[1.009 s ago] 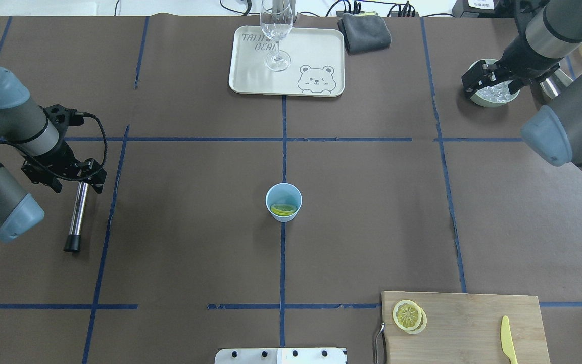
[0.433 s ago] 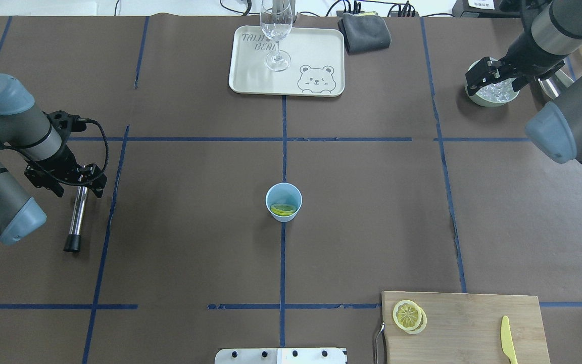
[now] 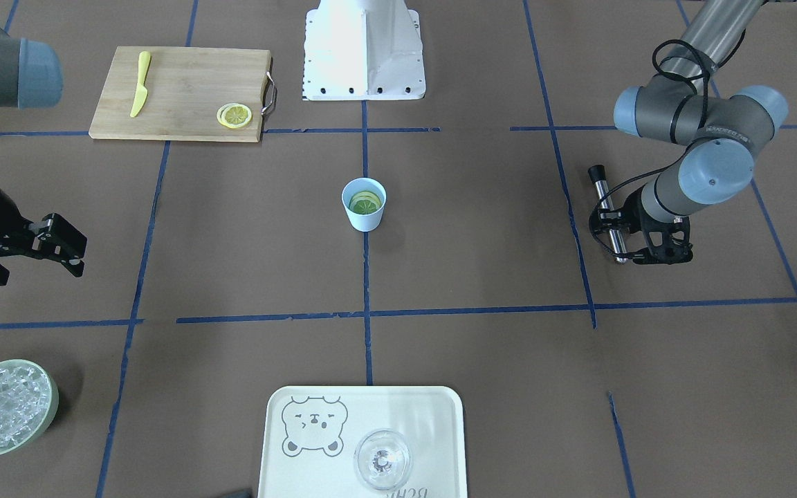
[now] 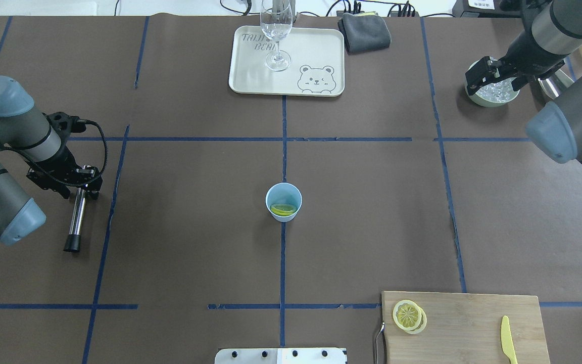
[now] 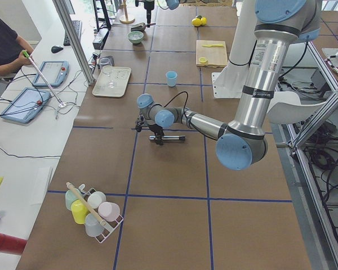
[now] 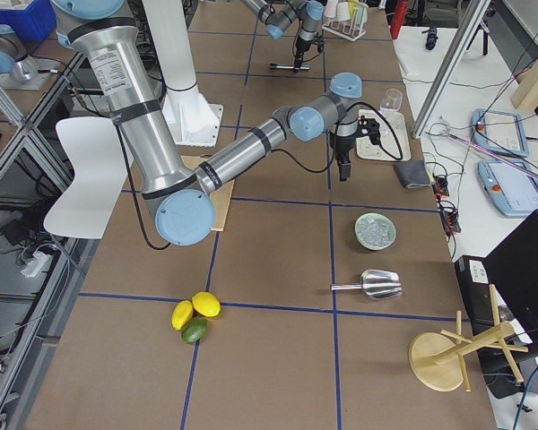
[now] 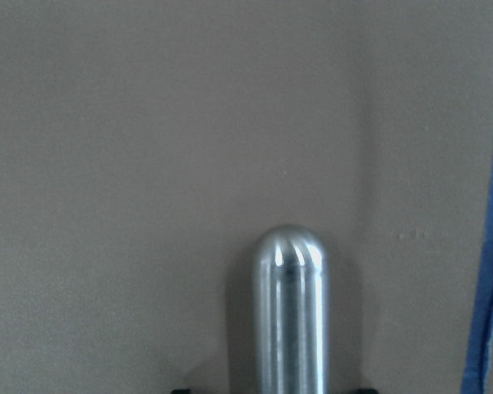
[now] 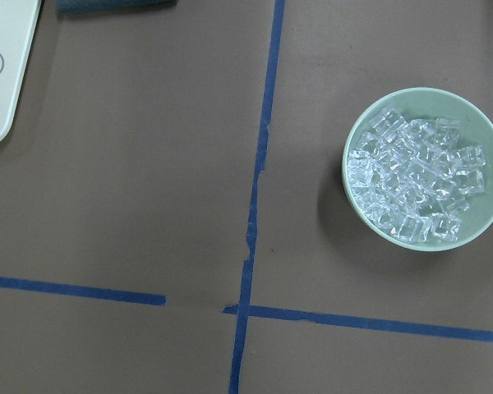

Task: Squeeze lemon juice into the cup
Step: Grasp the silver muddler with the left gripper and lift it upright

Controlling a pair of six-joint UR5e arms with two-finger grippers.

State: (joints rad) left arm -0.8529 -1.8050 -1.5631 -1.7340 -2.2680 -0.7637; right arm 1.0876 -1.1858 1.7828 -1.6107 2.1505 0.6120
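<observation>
Note lemon slice (image 4: 283,209) flat inside light-blue cup (image 4: 277,194) at ctr of table (image 4: 185,227). Note L gripper (image 4: 83,181) straddling end of steel rod (image 4: 76,217) lying on table; can't tell if clamped. Note R gripper (image 3: 77,256), jaws apart, above table beside ice bowl (image 4: 480,101).

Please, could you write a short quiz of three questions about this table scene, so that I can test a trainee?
1. True or false: a lemon slice lies inside the cup.
2. What stands on the tray? A) a wine glass B) a bottle C) a plate
3. Fill in: the bowl of ice is nearest the ___ end effector.
Key: 1 true; 2 A; 3 the right end effector.
</observation>
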